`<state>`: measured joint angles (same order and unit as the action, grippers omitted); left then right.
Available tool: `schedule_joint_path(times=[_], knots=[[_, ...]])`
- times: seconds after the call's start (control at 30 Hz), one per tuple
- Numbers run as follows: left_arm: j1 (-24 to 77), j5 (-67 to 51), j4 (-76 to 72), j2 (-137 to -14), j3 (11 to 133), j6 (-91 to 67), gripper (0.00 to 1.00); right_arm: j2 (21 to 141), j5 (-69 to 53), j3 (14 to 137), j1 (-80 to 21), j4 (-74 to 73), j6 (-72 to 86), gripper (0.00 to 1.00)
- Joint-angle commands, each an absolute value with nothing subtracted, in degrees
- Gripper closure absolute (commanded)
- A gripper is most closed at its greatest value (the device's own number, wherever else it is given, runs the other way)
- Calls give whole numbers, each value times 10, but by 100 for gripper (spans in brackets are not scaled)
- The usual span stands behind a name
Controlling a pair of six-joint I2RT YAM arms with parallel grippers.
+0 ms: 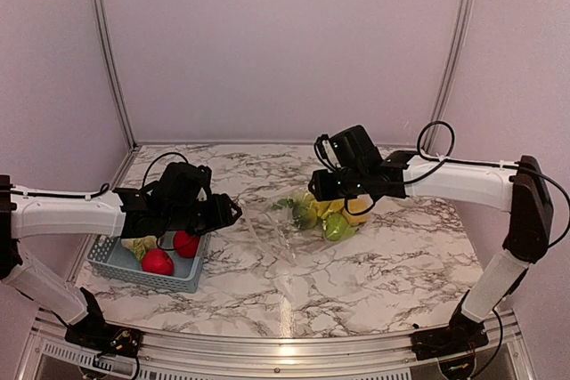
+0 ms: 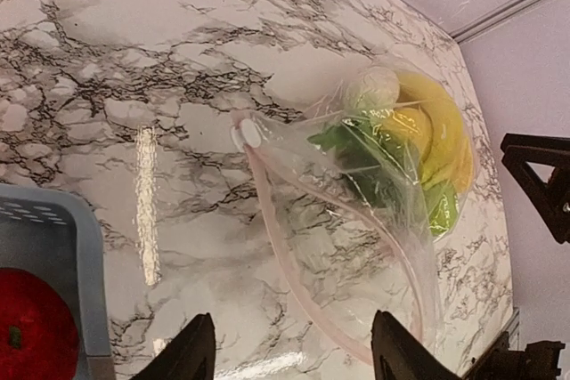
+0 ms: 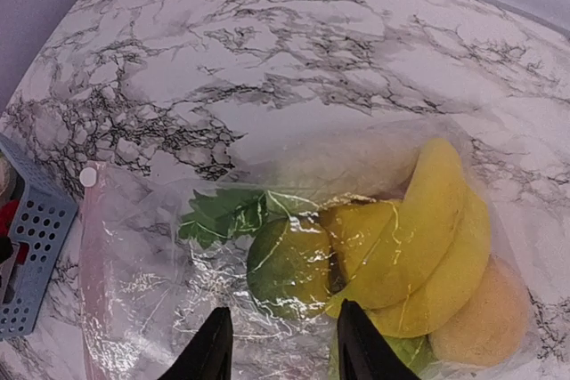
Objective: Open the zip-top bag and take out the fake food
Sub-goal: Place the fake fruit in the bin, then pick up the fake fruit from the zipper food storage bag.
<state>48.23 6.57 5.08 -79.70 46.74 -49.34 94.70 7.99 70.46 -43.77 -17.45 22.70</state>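
Both grippers read as partly open on my feeds, with nothing held in either. On the left wrist view the left gripper (image 2: 296, 355) shows its two dark fingertips (image 2: 198, 349) spread well apart, with the pink edge of the zip-top bag (image 2: 356, 246) running between them. On the right wrist view the right gripper (image 3: 280, 349) has its fingers (image 3: 214, 344) parted less widely, hanging directly over the bag's contents; I cannot tell whether they touch the plastic. From above, the left gripper (image 1: 227, 211) sits beside the blue basket (image 1: 116, 260) and points toward the bag (image 1: 285, 238), while the right gripper (image 1: 343, 200) is over the bag's far end. The bag lies flat near the middle of the table (image 1: 401, 264), with its pink zip strip (image 2: 285, 255) and a small white tab (image 2: 245, 135) at the end facing the left arm. The two pink tracks run apart from each other, so the mouth looks parted. Inside is the fake food (image 3: 374, 255): yellow bananas (image 3: 441, 220), a green pear-like fruit (image 3: 285, 264) with a leafy green piece (image 3: 223, 211) beside it, a pale orange ball (image 3: 485, 318) at the far end, and a whitish round item (image 2: 370, 91) against the bananas. The basket stands well apart from the bag, at the near left of the table, with two red apples (image 1: 158, 262) and something pale green (image 1: 138, 244) in it.
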Motion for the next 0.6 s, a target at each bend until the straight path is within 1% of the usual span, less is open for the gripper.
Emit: schedule_joint_path(times=[0.0, 0.13, 0.37, 0.47, 0.57], knots=[[496, 18, -18, -851, 513, -487, 45, 941, 94, 703, -430, -207, 238, 61], [498, 8, -57, -893, 513, -505, 58, 940, 99, 701, -430, -210, 242, 61], [499, -10, -107, -942, 515, -530, 69, 953, 85, 696, -430, -205, 243, 62], [499, -13, -117, -969, 525, -541, 78, 966, 86, 698, -429, -201, 236, 63], [501, -27, -138, -993, 528, -557, 81, 979, 88, 702, -428, -195, 233, 63]])
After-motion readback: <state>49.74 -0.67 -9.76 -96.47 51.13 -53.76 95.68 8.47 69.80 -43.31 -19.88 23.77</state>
